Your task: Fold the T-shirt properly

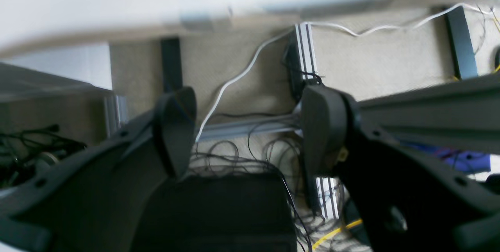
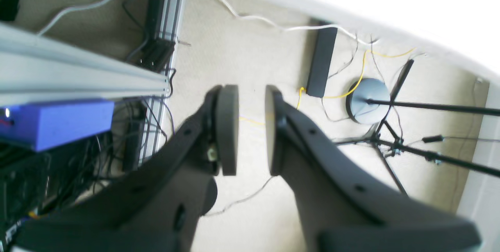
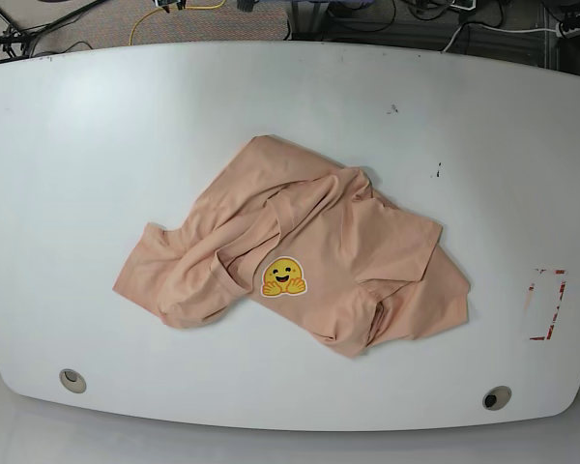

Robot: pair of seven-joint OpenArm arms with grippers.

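Observation:
The peach-pink T-shirt point(image 3: 300, 256) lies crumpled and partly folded over itself near the middle of the white table point(image 3: 97, 135), its yellow emoji print point(image 3: 283, 276) facing up. Neither arm shows in the base view. In the left wrist view my left gripper point(image 1: 248, 127) is open wide with nothing between its fingers, and it looks past the table edge point(image 1: 117, 33) at the floor. In the right wrist view my right gripper point(image 2: 250, 127) is open by a narrow gap and holds nothing. The shirt shows in neither wrist view.
A red corner marking point(image 3: 547, 305) sits near the table's right edge, and two round grommets point(image 3: 72, 380) point(image 3: 490, 398) near its front. On the floor are cables point(image 1: 234, 158), an aluminium frame point(image 2: 78, 76), a blue box point(image 2: 54, 121) and a tripod stand point(image 2: 369, 101).

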